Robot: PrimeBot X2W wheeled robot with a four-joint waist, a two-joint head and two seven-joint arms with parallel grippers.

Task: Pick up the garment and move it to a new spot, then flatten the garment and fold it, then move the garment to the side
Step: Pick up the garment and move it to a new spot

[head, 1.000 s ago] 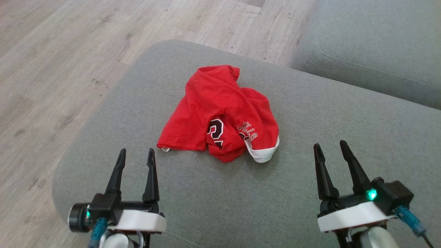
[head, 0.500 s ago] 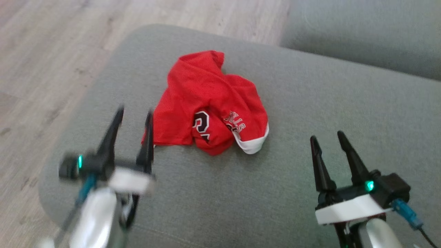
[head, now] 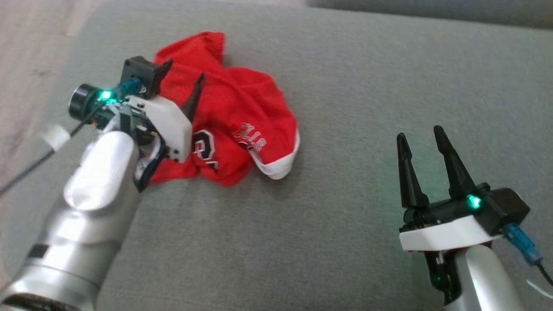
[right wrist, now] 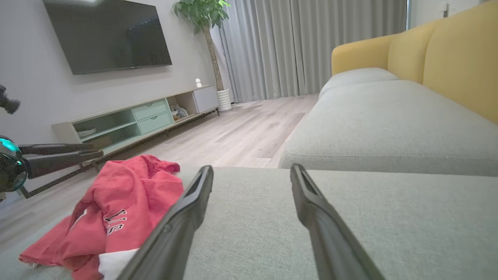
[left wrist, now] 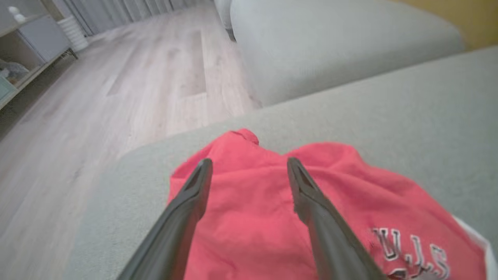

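Observation:
The garment (head: pixel 242 108) is a crumpled red jersey with a white hem and dark lettering, lying in a heap on the grey sofa cushion (head: pixel 367 86). My left gripper (head: pixel 183 73) hovers open over the heap's left part, tilted to the right. In the left wrist view its two fingers straddle the top of the red cloth (left wrist: pixel 253 217), and the gripper (left wrist: pixel 249 161) holds nothing. My right gripper (head: pixel 420 134) stands open above bare cushion, well right of the garment. The right wrist view shows the garment (right wrist: pixel 128 194) to the left of the open right gripper (right wrist: pixel 251 168).
Wood floor (head: pixel 26 52) lies past the cushion's rounded left edge. Beyond a gap sits a second grey seat cushion (right wrist: pixel 389 124) with a yellow backrest (right wrist: pixel 459 58). A low TV stand (right wrist: pixel 128 120) lines the far wall. Bare cushion stretches right of the garment.
The head camera has dipped closer to the cushion. My left arm has swung forward from the near edge to above the garment. The right gripper has shifted a little.

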